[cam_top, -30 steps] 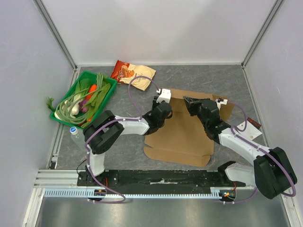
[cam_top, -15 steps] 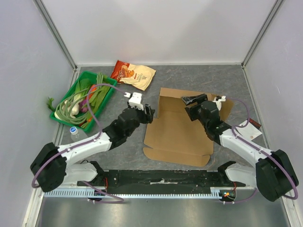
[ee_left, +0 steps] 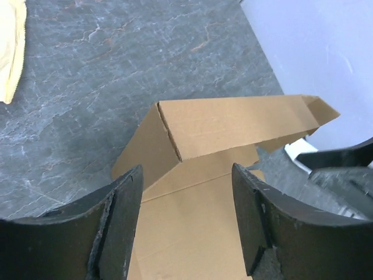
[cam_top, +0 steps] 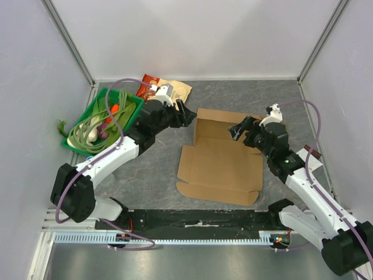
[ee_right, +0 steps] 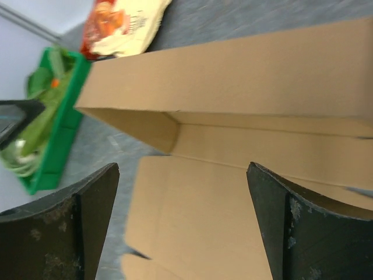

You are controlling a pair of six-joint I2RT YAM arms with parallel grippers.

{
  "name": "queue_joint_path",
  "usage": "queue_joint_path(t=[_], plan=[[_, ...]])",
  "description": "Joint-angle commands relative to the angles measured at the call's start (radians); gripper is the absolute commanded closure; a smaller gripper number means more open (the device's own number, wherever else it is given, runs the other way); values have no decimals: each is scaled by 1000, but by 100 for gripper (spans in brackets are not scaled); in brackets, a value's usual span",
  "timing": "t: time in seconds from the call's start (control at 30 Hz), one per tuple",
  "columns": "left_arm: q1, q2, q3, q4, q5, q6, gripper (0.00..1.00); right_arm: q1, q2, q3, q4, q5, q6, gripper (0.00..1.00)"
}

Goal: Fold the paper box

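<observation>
The paper box [cam_top: 218, 166] is a brown cardboard cutout lying flat in the middle of the table, with its far panel and left end flap folded up. The left wrist view shows that raised panel [ee_left: 233, 122], and the right wrist view shows it from inside [ee_right: 233, 76]. My left gripper [cam_top: 187, 114] hovers open just beyond the box's far left corner, nothing between its fingers [ee_left: 186, 169]. My right gripper [cam_top: 238, 129] hangs open over the right part of the raised panel, off the cardboard [ee_right: 182, 169].
A green tray [cam_top: 125, 131] of vegetables stands at the left, also in the right wrist view [ee_right: 61, 134]. A cream-and-red snack bag [cam_top: 175, 90] lies at the back, behind the left gripper. A water bottle [cam_top: 92, 166] stands by the left wall. Walls enclose three sides.
Both grippers have opened and come off the box's far panel. The left arm swung left, then back toward the snack bag. The right gripper drew back to the right. The panel stays raised.
</observation>
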Motion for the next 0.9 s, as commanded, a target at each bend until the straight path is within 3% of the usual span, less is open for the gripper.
queue_joint_path(t=[0.0, 0.07, 0.17, 0.3, 0.47, 0.63, 0.8, 0.87], plan=[[-54, -16, -26, -5, -84, 90, 33, -83, -17, 154, -321, -22, -307, 2], [-96, -23, -94, 35, -113, 155, 36, -96, -26, 220, -437, 55, -333, 2], [-165, -21, -183, 136, -267, 202, 36, -100, -17, 322, -601, 208, -341, 2], [-216, 79, -184, 181, -437, 236, 35, -125, 55, 393, -692, 309, -376, 2], [-220, 183, -154, 316, -455, 267, 37, -229, 125, 418, -575, 136, -382, 2], [-228, 243, -134, 350, -556, 252, 47, -284, 234, 469, -487, -16, -347, 2], [-240, 282, -154, 448, -587, 278, 50, -301, 306, 509, -479, -33, -362, 9], [-248, 298, -177, 497, -597, 307, 51, -318, 302, 481, -441, -106, -355, 13]])
